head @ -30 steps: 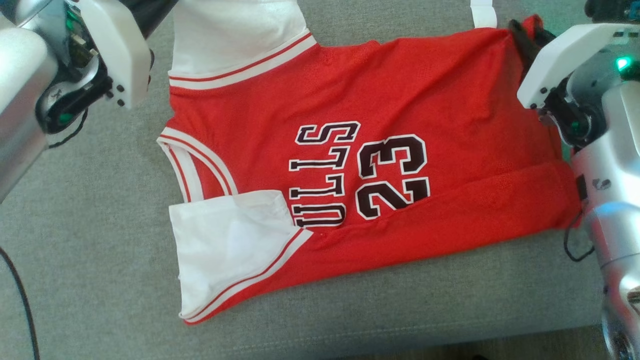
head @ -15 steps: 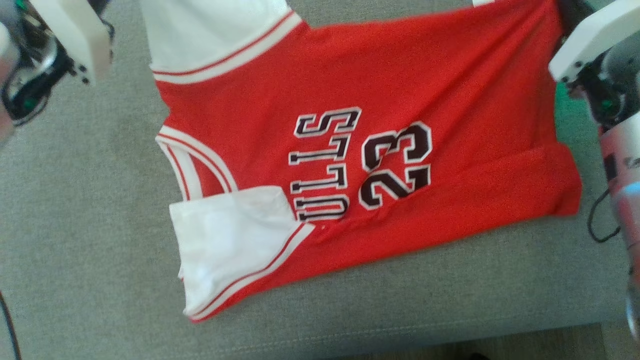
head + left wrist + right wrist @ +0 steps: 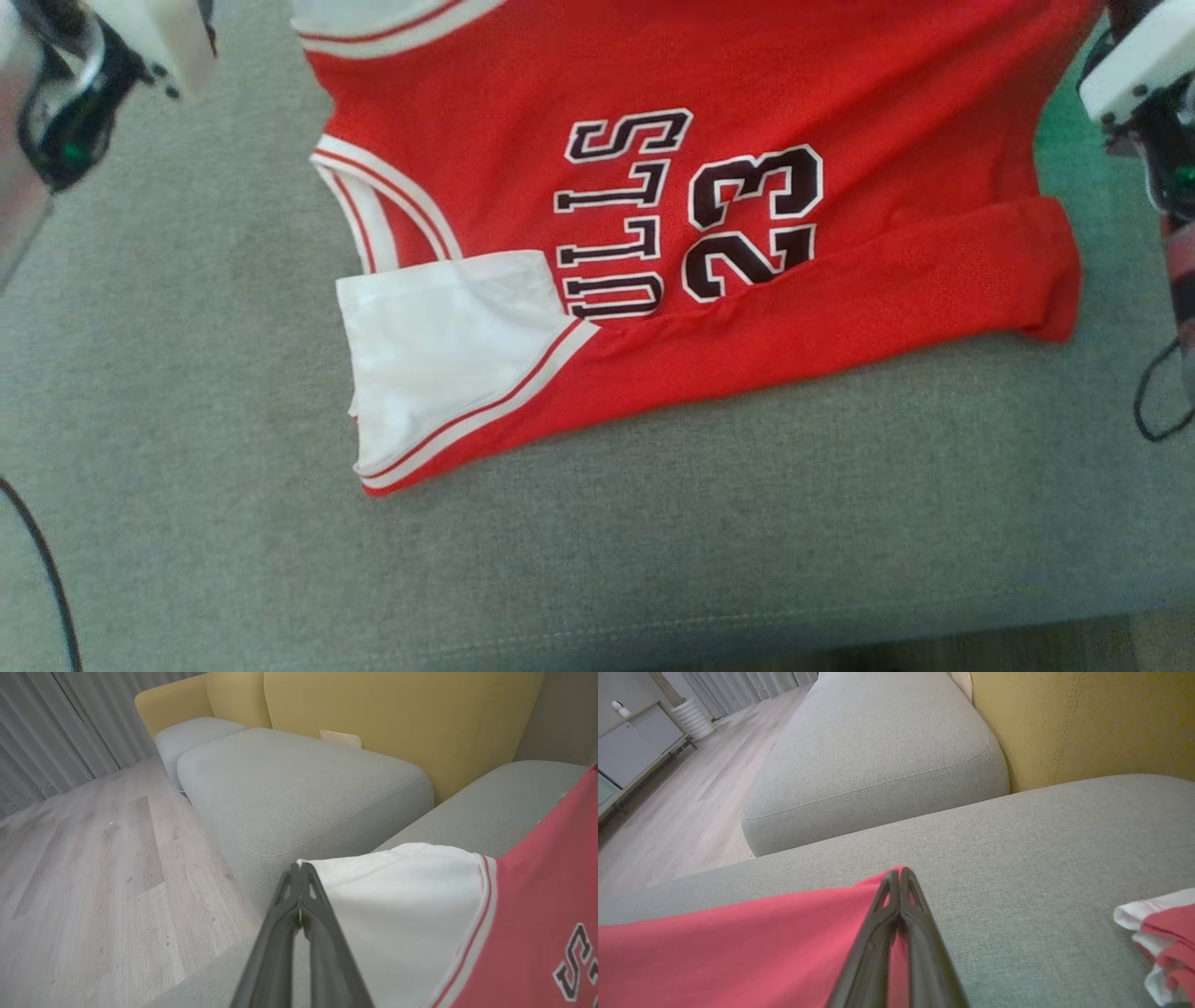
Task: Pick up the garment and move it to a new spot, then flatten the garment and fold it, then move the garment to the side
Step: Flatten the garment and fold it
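Note:
The garment [image 3: 747, 280] is a red jersey with white side panels and "23" on it, lying on the grey sofa seat [image 3: 653, 560] with its near edge folded over. Its far part runs out of the head view's top. In the left wrist view my left gripper [image 3: 299, 868] is shut on a white corner of the garment [image 3: 420, 905]. The right wrist view has my right gripper [image 3: 899, 871] shut on a red corner of the garment [image 3: 738, 942]. My left wrist [image 3: 140, 37] and right wrist [image 3: 1134, 65] flank the garment's far end.
A yellow backrest [image 3: 397, 718] rises behind the seat, and a second grey cushion [image 3: 299, 784] lies beyond it. Wooden floor [image 3: 93, 858] lies past the cushions, with a low cabinet [image 3: 635, 742] at the far side. Cables [image 3: 37, 560] hang by both arms.
The right gripper has shut on the red corner. Both wrists have drawn up and outward, and the garment has slid away from the seat's front seam. The head view has not shifted.

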Robot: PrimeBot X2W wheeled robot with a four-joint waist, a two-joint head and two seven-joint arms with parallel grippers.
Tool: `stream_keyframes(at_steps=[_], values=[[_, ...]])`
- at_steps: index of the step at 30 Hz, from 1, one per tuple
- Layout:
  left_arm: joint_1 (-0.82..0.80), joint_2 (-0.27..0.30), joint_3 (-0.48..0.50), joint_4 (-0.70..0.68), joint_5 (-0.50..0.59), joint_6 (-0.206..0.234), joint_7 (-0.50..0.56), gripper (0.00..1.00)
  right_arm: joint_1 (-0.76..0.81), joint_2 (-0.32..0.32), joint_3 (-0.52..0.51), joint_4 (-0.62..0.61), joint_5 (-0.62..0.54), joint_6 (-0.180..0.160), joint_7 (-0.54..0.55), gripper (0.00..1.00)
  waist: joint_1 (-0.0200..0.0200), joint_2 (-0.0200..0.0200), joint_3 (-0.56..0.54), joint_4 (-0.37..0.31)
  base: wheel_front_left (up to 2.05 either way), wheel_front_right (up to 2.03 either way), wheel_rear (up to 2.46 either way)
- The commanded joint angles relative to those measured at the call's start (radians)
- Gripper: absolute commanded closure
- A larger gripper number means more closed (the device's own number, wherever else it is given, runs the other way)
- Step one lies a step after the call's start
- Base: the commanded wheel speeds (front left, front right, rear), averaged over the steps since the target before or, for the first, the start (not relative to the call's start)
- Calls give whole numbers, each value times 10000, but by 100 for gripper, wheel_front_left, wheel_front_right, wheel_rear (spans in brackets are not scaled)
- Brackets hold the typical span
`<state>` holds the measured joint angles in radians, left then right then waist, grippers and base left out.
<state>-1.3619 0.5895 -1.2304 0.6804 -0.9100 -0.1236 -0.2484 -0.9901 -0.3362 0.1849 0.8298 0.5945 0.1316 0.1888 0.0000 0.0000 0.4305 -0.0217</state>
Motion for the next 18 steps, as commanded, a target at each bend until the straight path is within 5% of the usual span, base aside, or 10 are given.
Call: stream_keyframes(at_steps=[1,7,18], values=[[-178,382,502,-123,-147,4,-90,100,205,-178,103,-417,133,-9,-120,100,0,0,-119,113,0,0,0],[941,712,693,-1276,-197,-6,-127,100,1314,-656,244,-1098,682,-9,-98,100,0,0,-541,481,0,0,0],[4219,1955,893,-4825,-298,1210,-132,100,3803,-1331,-145,-2375,1160,-9,364,100,0,0,-1269,927,0,0,0]])
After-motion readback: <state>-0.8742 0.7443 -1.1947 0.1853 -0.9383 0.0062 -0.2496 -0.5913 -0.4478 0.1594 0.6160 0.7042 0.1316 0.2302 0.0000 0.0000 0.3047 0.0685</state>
